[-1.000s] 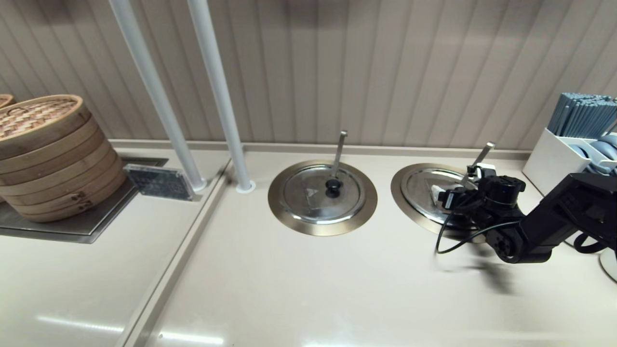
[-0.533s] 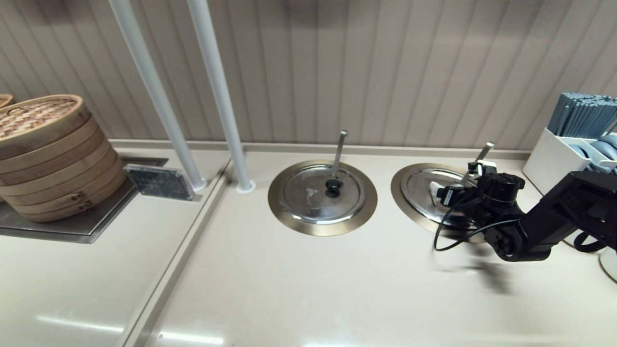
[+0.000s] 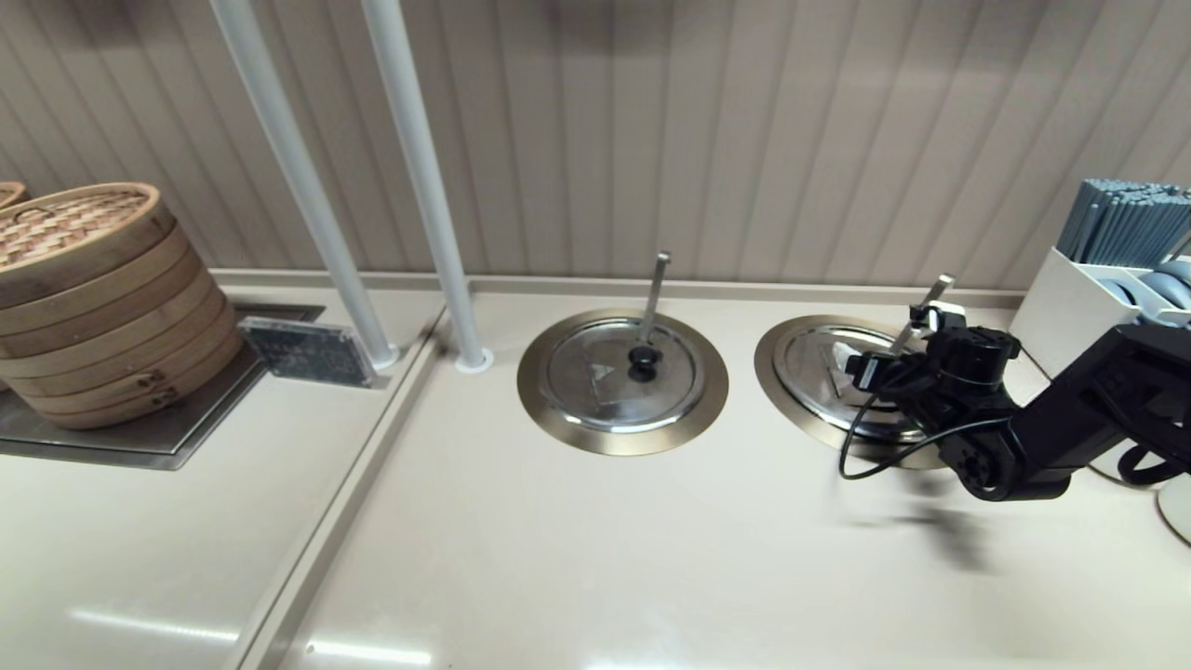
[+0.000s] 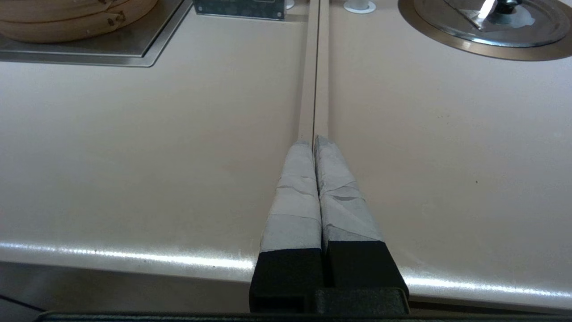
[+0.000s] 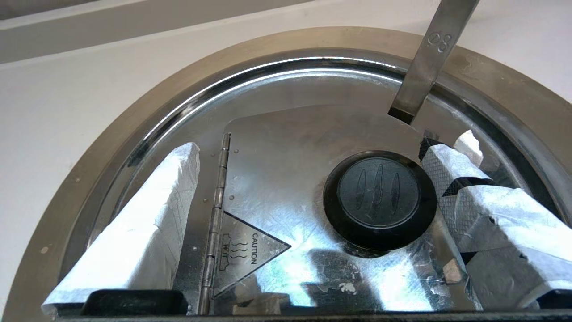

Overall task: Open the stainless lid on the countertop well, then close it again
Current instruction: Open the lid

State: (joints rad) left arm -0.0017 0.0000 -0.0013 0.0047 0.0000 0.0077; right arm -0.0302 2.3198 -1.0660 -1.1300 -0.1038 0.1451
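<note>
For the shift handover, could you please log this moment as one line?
right claw: open, straddling knob | stainless lid: shut on countertop well | left claw: shut, parked

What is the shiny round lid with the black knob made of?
The shiny round lid looks like polished steel: mirror glare, fine scratches, a metal hinge. Its black knob looks like matte plastic, though rubber is possible.

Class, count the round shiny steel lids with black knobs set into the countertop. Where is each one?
2. One round shiny steel lid sits centre, its utensil handle upright. The stainless lid sits to its right, under the open right gripper, fingers flanking its knob. None seem hidden.
</note>
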